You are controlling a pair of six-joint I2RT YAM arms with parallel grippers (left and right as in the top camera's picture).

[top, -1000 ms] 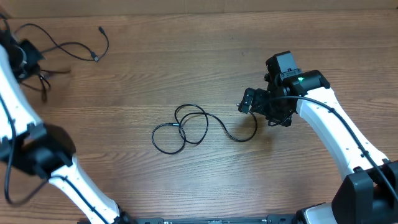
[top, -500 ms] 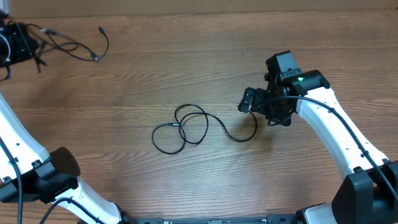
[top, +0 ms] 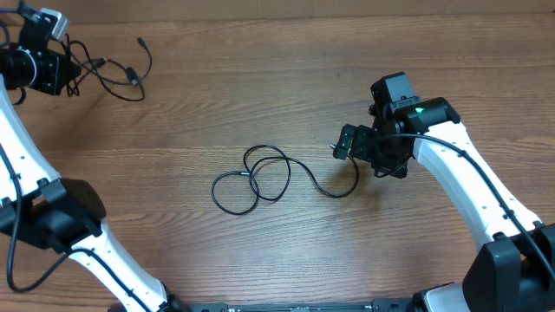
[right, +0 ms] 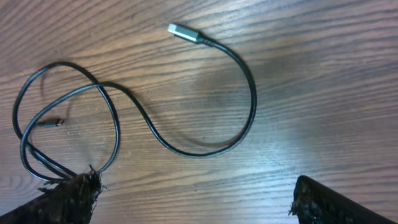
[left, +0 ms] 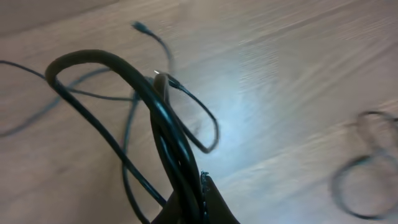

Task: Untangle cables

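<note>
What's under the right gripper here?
The open right gripper hangs over bare wooden table, where the looped cable and its silver plug lie untouched. In the overhead view the gripper covers that plug.

The overhead camera looks straight down on the whole surface [top: 260, 87]. The left wrist camera sits close behind the lifted cables [left: 168, 137], tilted over the far-left corner and blurred. The right wrist camera looks down from nearby on the looped cable [right: 252, 99], which all three views share.
</note>
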